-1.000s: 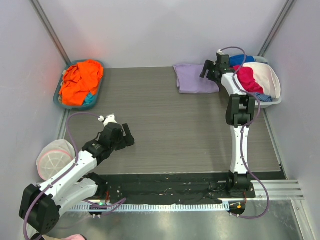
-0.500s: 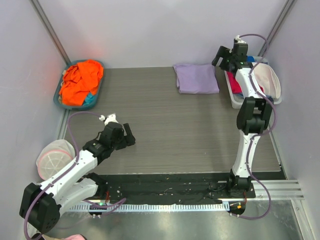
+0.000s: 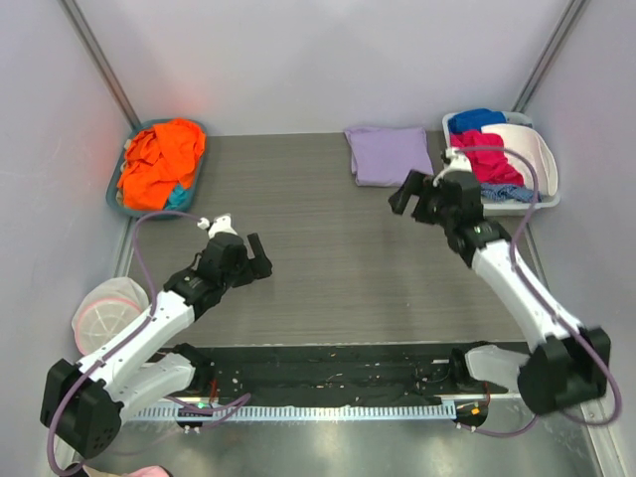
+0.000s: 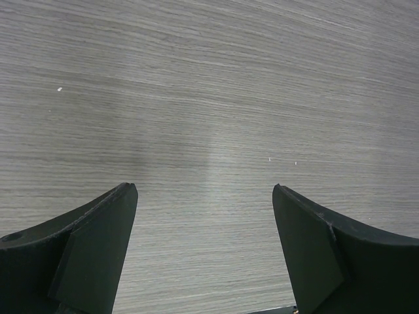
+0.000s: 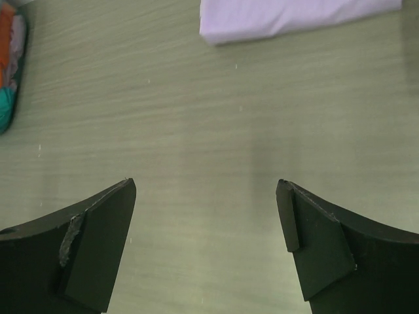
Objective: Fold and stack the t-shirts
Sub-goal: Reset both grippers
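We found the soft lavender t-shirt [image 3: 391,155] folded flat and rectangular at the far edge of the grey wood-grain table [image 3: 328,248], crumpled orange t-shirts [image 3: 159,164] heaped beyond its far-left corner, and the left gripper [image 4: 204,193] and right gripper [image 5: 206,190] above it, black fingers [image 4: 91,248] spread wide, empty.

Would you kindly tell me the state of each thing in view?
lavender shirt: folded, flat on the table.
orange shirt: crumpled in the blue basket.
pink and blue clothes: heaped in the white bin.
white pouch: lying beside the table's left edge.
left hand: open, empty.
right hand: open, empty.
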Controlling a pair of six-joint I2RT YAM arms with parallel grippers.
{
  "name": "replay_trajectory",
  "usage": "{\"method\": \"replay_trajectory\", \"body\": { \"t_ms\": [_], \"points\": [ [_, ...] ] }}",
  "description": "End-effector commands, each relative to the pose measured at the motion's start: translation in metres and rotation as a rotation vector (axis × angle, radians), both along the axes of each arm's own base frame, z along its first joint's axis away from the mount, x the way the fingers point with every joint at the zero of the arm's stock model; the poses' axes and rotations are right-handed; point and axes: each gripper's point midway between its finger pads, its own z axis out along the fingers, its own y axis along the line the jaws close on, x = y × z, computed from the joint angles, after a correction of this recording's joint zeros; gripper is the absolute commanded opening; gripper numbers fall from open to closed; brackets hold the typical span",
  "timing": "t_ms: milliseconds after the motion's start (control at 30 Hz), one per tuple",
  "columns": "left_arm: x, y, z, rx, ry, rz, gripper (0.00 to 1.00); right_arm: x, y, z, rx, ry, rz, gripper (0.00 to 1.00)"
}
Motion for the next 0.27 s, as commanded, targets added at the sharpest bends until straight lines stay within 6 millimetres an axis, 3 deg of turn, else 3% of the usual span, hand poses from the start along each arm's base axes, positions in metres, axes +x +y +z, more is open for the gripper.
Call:
{"method": "replay_trajectory", "body": {
  "t_ms": [0, 33, 67, 100, 133, 167, 233],
  "points": [
    [0.007, 0.000, 0.022, -0.020, -0.075, 0.011, 0.90, -0.053, -0.008, 0.000, 0.018, -0.026, -0.059, 0.98],
    [0.006, 0.001, 0.025, -0.023, -0.087, 0.015, 0.90, -0.067, -0.010, -0.009, -0.002, -0.007, -0.055, 0.98],
    [0.004, 0.004, 0.023, -0.014, -0.079, 0.017, 0.95, -0.079, -0.019, -0.001, -0.010, -0.040, -0.087, 0.98],
    [0.003, 0.005, 0.022, -0.010, -0.081, 0.020, 1.00, -0.091, -0.023, -0.006, -0.022, -0.023, -0.091, 0.98],
    [0.002, 0.008, 0.023, -0.003, -0.086, 0.028, 1.00, -0.100, -0.028, -0.014, -0.034, -0.018, -0.100, 0.98],
    [-0.001, 0.011, 0.023, 0.000, -0.088, 0.033, 1.00, -0.109, -0.036, -0.002, -0.028, -0.067, -0.124, 0.98],
    [-0.003, 0.015, 0.022, 0.006, -0.092, 0.045, 1.00, -0.120, -0.041, -0.007, -0.035, -0.054, -0.131, 0.99]
  ]
}}
